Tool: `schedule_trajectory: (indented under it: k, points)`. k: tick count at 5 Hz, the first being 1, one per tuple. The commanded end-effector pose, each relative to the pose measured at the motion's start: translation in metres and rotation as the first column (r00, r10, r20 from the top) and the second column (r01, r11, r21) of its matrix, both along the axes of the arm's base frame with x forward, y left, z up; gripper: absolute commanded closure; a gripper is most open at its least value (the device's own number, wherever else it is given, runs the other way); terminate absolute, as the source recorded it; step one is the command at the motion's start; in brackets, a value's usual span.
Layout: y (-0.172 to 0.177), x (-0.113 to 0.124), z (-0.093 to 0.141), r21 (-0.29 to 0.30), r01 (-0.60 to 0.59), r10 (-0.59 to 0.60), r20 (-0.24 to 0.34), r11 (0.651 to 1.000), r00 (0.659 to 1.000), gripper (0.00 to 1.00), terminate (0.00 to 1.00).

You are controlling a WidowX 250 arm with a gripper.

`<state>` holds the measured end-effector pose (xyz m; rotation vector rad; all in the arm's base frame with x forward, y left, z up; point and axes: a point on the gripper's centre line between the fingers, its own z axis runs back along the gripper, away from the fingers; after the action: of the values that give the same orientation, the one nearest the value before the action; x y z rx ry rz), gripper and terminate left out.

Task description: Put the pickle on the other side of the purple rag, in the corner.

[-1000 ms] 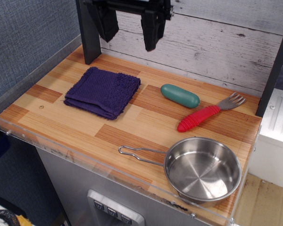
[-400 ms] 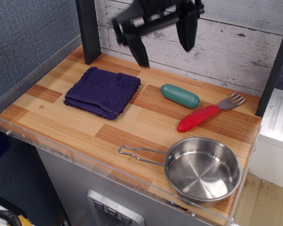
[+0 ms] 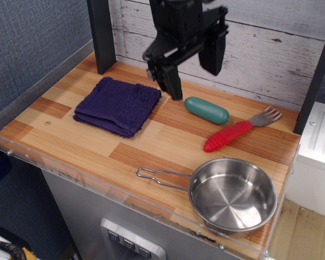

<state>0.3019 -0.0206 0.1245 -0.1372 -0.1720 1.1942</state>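
Note:
The teal-green pickle (image 3: 206, 110) lies on the striped wooden tabletop, right of the folded purple rag (image 3: 117, 105). My gripper (image 3: 194, 76) hangs open above and just behind the pickle, one finger (image 3: 170, 81) near the pickle's left end and the other finger (image 3: 214, 56) higher up at the back. It holds nothing. The far-left corner (image 3: 86, 62) of the table lies beyond the rag, next to a dark post.
A red-handled fork (image 3: 237, 131) lies right of the pickle. A steel pan (image 3: 232, 194) with a wire handle sits at the front right. A clear acrylic rim (image 3: 70, 172) runs along the front edge. A dark post (image 3: 102, 35) stands at the back left.
My gripper has moved from the top of the view, rightward and down, and turned, so it now hangs well above the pickle's left end. The objects have not moved.

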Motion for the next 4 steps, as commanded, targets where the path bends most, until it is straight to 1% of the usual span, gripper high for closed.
schedule_trajectory:
  k: [1,2,3,4]
  points:
    - [0.010,0.045,-0.004,0.087,-0.101,0.098,0.036,0.991,0.995,0.00,0.00]
    - [0.013,0.061,-0.021,0.125,-0.102,0.101,0.010,0.987,0.995,0.00,0.00]
    - [0.013,0.066,-0.039,0.154,-0.115,0.119,-0.015,0.981,0.993,0.00,0.00]
    - [0.017,0.066,-0.052,0.205,-0.104,0.113,-0.034,0.973,0.993,0.00,0.00]
